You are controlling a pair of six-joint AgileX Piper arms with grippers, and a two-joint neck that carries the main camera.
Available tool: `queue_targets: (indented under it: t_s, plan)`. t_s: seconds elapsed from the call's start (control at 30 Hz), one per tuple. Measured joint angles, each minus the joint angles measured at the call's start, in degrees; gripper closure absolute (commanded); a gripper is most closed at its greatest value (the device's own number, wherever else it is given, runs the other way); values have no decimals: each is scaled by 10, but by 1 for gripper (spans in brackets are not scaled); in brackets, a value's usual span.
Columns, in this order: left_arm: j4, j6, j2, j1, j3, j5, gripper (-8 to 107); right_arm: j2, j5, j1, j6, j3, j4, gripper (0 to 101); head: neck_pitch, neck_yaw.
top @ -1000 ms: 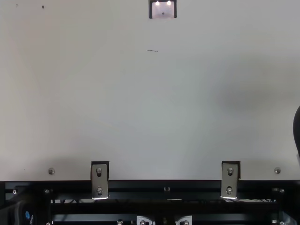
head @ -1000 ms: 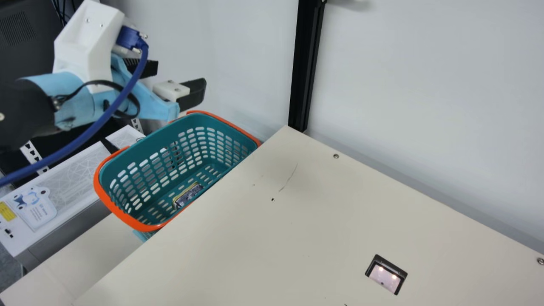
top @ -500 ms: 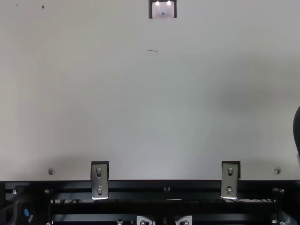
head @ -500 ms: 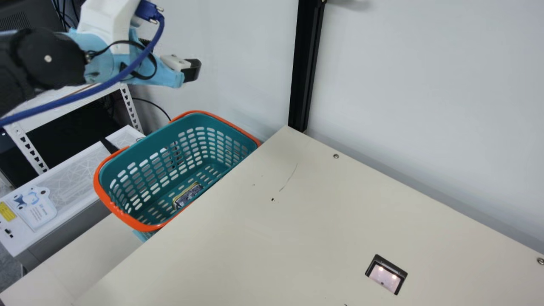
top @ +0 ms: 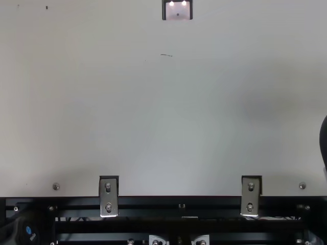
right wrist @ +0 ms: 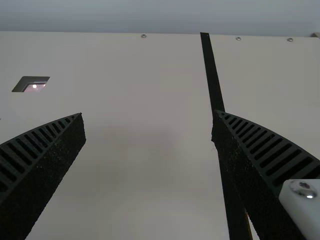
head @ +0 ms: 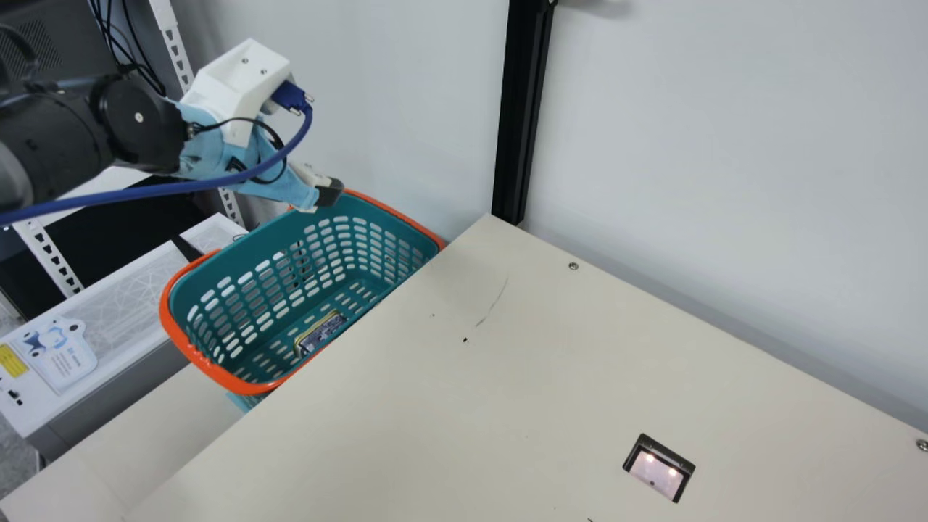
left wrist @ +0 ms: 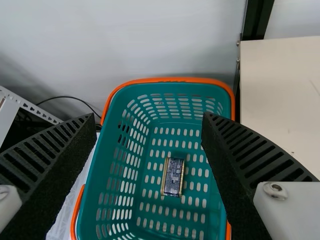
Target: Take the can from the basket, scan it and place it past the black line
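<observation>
Beside the left edge of the worktop (head: 551, 362), a green plastic basket (head: 239, 290) with an orange rim sits near the far corner, the can (left wrist: 173, 176) lying on its side on the slotted floor. The can, dark blue and patterned with gold-coloured edging, rests on the part of the floor nearer the worktop, well inside the rim. Slots run through the basket's walls as well, and the worktop's edge hides part of its near side in the main view.

Above the basket hangs the left gripper (head: 330, 192), fingers spread wide, nothing between them and the can well below. Over the worktop, the right gripper (right wrist: 148, 117) is likewise spread, holding nothing, with one finger overlapping the black line (right wrist: 214, 85) in its wrist view.

Set into the worktop is a scanner window (head: 658, 467) in a dark frame, two small lights glowing behind it. It lies well apart from the black line, which runs down from one screwed edge of the worktop. At the worktop's far left corner stands a black post (head: 525, 109); two metal brackets (top: 108, 196) (top: 250, 196) grip the near edge.
</observation>
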Motion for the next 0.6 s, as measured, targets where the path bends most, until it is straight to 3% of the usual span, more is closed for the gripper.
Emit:
queue_targets:
  t_s: [0.6]
  plan:
    - [17,17,87,17,-51,17,9,0,1,0,0,0,0,0,0,0]
